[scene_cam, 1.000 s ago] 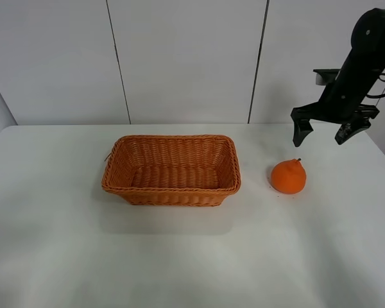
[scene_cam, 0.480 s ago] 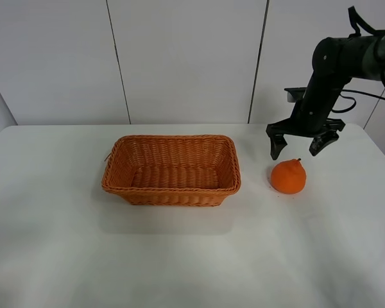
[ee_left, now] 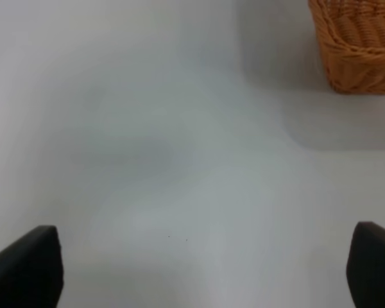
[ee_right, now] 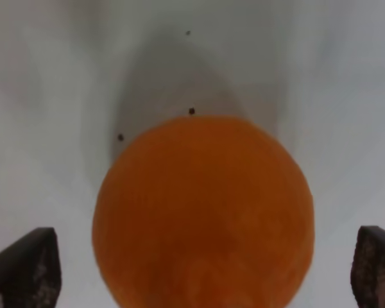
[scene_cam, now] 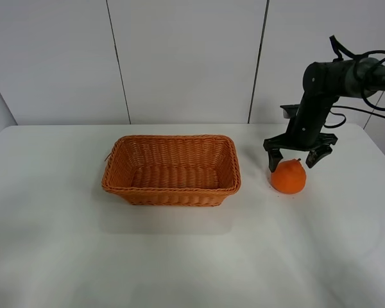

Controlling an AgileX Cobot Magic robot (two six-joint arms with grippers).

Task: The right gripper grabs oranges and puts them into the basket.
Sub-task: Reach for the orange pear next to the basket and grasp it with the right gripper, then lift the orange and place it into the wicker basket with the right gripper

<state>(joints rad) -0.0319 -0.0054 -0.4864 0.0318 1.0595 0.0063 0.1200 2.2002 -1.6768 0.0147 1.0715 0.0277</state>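
Nearest, bare white table point(scene_cam: 179, 256). Farther back, the basket point(scene_cam: 173, 190), upright, and just right of it, apart from the wicker, the orange point(scene_cam: 288, 177). Above the orange, the right gripper point(scene_cam: 292, 163), spread wide, fingers point(ee_right: 25, 269) straddling the fruit, gripping nothing. Left gripper point(ee_left: 199, 269) likewise spread, over table near a basket corner.

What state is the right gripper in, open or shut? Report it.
Open. The right gripper has its fingers spread wide on either side of the orange, not closed on it.
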